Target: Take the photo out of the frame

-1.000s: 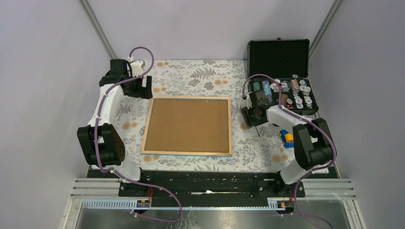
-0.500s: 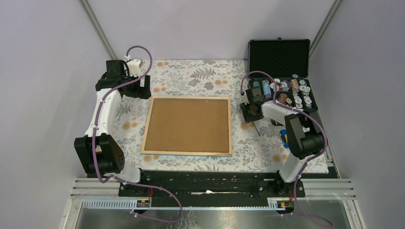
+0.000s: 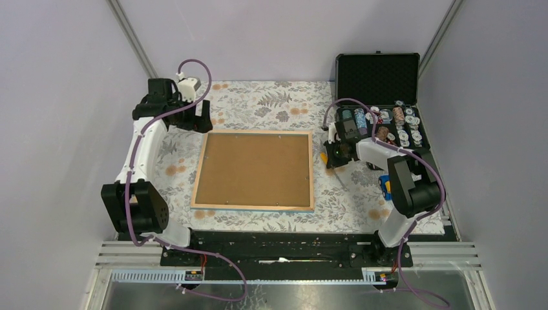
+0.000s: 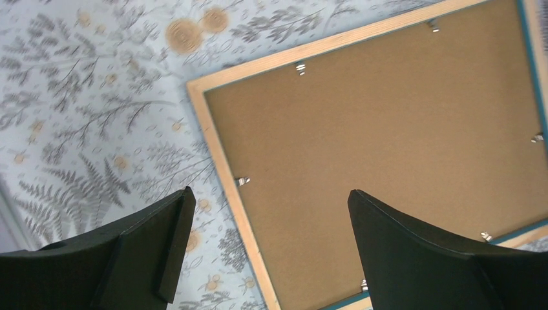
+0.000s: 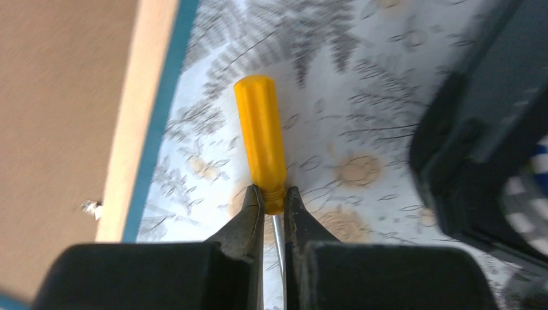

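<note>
The frame (image 3: pixel 200 169) lies face down in the middle of the table, pale wood rim and brown back panel (image 4: pixel 400 129) upward, with small metal tabs (image 4: pixel 242 181) along its inner edge. The photo is hidden under the panel. My left gripper (image 4: pixel 269 194) hangs open above the frame's far left corner, holding nothing. To the right of the frame, my right gripper (image 5: pixel 273 190) is shut on a yellow-handled screwdriver (image 5: pixel 262 139) where the handle meets the shaft. The handle points away over the cloth and the metal shaft runs back between the fingers (image 5: pixel 249 213).
A flowered cloth (image 3: pixel 271 103) covers the table. An open black case (image 3: pixel 378 77) holding many poker chips stands at the back right, close behind my right arm. A small blue and yellow object (image 3: pixel 388 187) lies near the right arm's elbow.
My right gripper has closed from open onto the screwdriver and shifted slightly left toward the frame. The left gripper has shifted a little near the far left corner and stays open.
</note>
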`<state>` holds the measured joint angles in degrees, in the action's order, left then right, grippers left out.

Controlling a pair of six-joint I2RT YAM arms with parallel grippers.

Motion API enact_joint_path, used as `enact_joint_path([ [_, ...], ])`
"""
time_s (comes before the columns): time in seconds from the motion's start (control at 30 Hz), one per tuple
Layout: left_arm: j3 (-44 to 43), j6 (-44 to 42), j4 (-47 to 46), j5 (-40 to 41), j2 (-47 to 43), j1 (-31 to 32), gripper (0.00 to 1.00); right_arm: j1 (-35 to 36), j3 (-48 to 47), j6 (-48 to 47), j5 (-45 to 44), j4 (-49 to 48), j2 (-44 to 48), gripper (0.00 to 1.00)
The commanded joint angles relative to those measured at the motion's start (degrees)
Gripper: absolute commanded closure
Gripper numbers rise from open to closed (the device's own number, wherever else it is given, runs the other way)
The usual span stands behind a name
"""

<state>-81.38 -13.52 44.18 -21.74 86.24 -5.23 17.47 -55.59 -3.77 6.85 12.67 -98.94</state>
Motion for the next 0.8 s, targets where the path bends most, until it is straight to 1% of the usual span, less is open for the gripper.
enact_joint_path([
  [0.0, -6.0, -0.5, 1.2, -5.3, 1.0, 3.8, 0.04, 0.4, -4.6, -4.7, 13.4, 5.9, 4.5, 1.00],
  [0.1, -8.9, 2.1, 3.2, -8.0, 2.7, 6.5, 0.02, 1.3, -10.8, -7.2, 18.2, 7.3, 6.7, 1.00],
  [0.23, -12.7, 9.7, 4.9, -17.8, 6.4, 6.9, 0.01, 5.0, -17.8, -11.6, 20.5, 9.3, 8.3, 1.00],
  [0.3, -14.1, 13.2, 4.8, -21.3, 7.9, 7.4, 0.01, 8.5, -19.5, -15.2, 19.5, 9.4, 9.2, 1.00],
  [0.43, -15.3, 17.5, 4.1, -27.3, 9.9, 9.8, 0.01, 15.9, -23.1, -20.8, 14.3, 9.4, 9.1, 1.00],
  [0.5, -13.3, 20.3, 2.5, -31.3, 10.2, 11.2, 0.01, 18.3, -24.6, -20.9, 12.0, 8.3, 8.9, 1.00],
  [0.6, -5.7, 25.4, -1.5, -39.6, 9.8, 12.9, 0.01, 21.4, -24.4, -21.8, 9.9, 5.2, 9.6, 1.00],
  [0.67, -1.1, 27.9, -3.4, -44.0, 10.0, 14.0, 0.04, 23.6, -24.4, -23.5, 8.6, 4.9, 9.4, 1.00],
  [0.77, 0.8, 29.0, -4.9, -44.7, 9.3, 15.6, 0.06, 25.6, -24.5, -24.6, 7.9, 4.5, 8.9, 1.00],
])
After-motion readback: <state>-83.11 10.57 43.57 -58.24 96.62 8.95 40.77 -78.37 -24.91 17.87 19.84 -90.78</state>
